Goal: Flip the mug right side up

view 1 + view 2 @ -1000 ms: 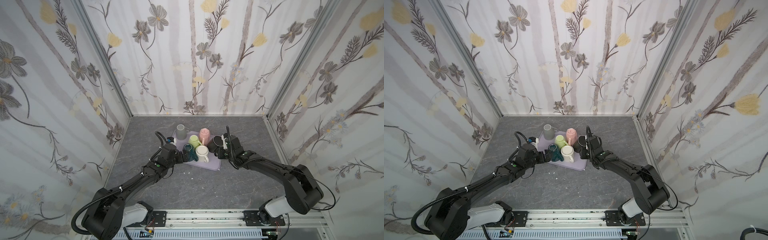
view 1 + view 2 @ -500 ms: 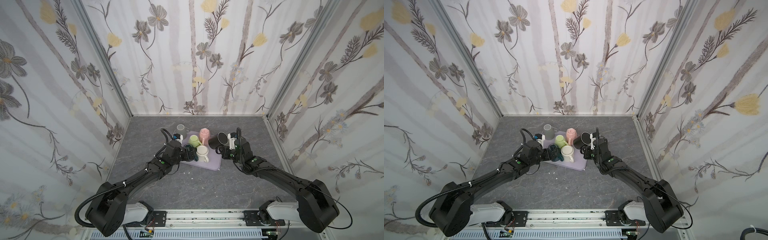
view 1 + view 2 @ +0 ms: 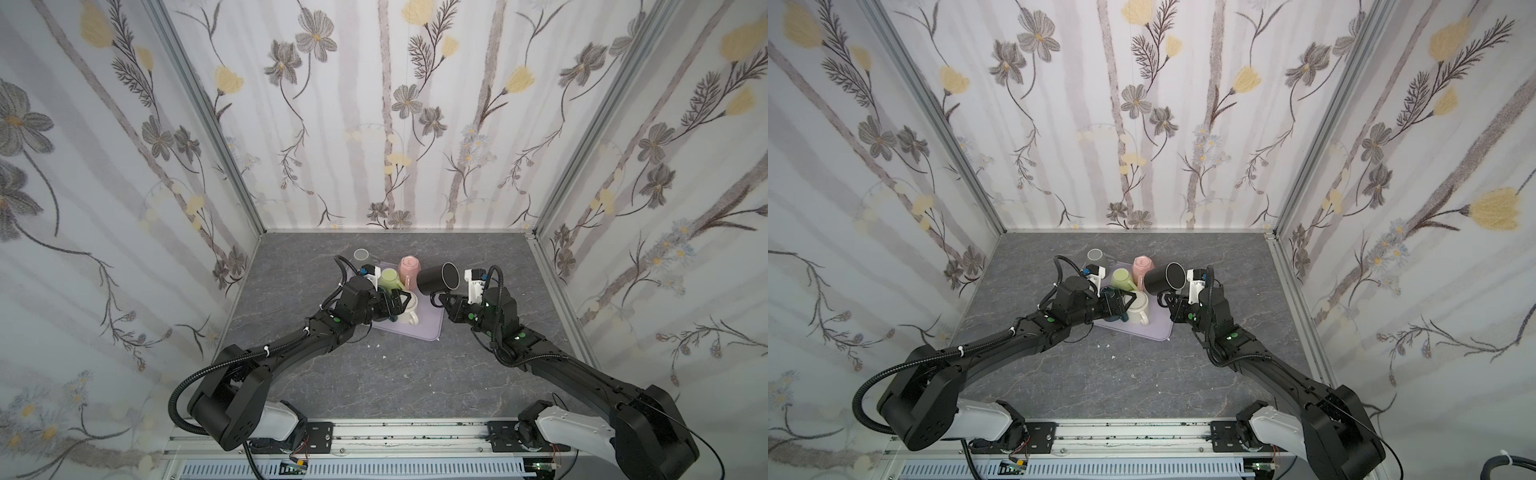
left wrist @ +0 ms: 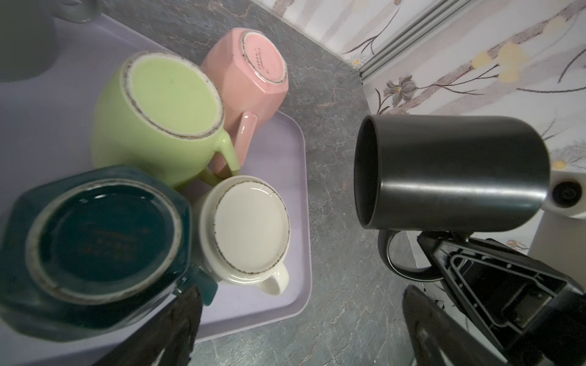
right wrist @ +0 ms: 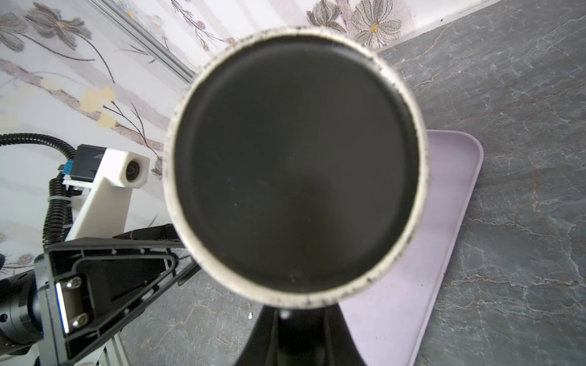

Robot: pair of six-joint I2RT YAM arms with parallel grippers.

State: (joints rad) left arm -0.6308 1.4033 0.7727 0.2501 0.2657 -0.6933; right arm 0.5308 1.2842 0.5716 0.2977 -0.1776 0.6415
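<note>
The black mug (image 3: pixel 438 279) (image 3: pixel 1165 277) hangs on its side above the table, over the lilac tray's far right corner. My right gripper (image 3: pixel 439 300) (image 3: pixel 1166 300) is shut on its handle from below. In the left wrist view the mug (image 4: pixel 450 171) turns its open mouth toward the tray. In the right wrist view its white-ringed base (image 5: pixel 295 171) fills the frame above the gripper (image 5: pixel 298 320). My left gripper (image 3: pixel 399 301) (image 4: pixel 301 294) stands open and holds nothing, over the tray's near part beside the teal mug (image 4: pixel 95 247).
On the tray (image 4: pixel 285 152) stand upside-down mugs: green (image 3: pixel 390 277), pink (image 3: pixel 409 266), cream (image 3: pixel 409 313) and teal. A grey mug (image 3: pixel 361 255) stands at the tray's far left corner. Patterned walls close in three sides.
My right gripper has lifted the black mug from the tray's right part and tipped it onto its side. The left arm has reached farther right over the tray, still open.
</note>
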